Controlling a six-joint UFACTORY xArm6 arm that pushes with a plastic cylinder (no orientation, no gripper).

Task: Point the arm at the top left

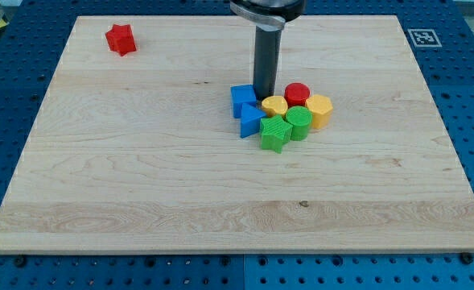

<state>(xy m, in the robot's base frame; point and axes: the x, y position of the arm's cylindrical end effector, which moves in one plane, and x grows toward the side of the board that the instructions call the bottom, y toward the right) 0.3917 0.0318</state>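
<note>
My tip (264,97) sits w/ block cluster mid-worktop (140,177), touching blue cube (241,98); red star (121,39) far-left corner; no claw, holds nothing.

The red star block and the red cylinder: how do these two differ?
The red star block has pointed arms; the red cylinder is round. The red star block sits alone near the view's top left; the red cylinder is packed in the central cluster, just right of my tip. Both are red and rest on the wooden board.
</note>
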